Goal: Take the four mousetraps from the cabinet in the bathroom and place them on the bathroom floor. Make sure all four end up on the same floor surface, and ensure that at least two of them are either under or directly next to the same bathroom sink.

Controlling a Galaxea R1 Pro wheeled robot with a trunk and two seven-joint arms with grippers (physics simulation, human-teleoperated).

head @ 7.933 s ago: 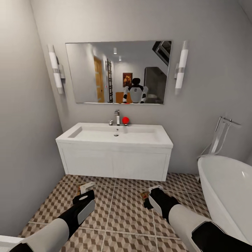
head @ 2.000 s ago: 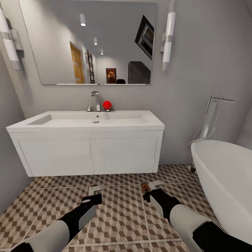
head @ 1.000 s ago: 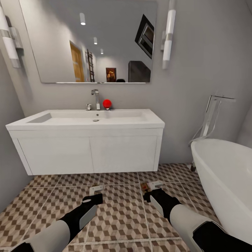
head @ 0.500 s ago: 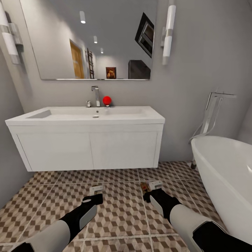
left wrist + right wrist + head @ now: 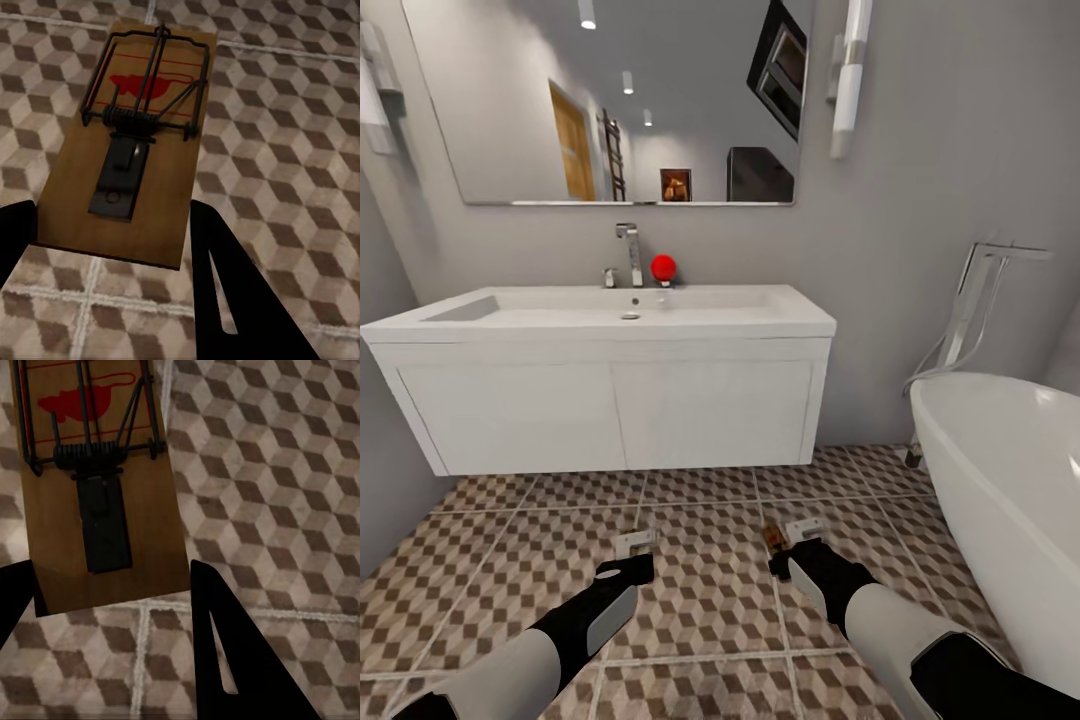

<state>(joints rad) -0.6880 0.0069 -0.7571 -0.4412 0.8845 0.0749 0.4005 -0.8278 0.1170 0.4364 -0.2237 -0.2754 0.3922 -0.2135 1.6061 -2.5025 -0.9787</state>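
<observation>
Each gripper – left (image 5: 112,247), right (image 5: 112,592) – grasps a trap (image 5: 127,142) (image 5: 94,472) by its short end: light, stiff wood, best pinched across bare board edges, clear of the spring.

White arms (image 5: 510,670), black wrists

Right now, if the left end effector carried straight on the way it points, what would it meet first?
Probably the bathroom floor in front of the white sink cabinet; the left end effector, holding a mousetrap, slants downward. Depth is unclear.
</observation>
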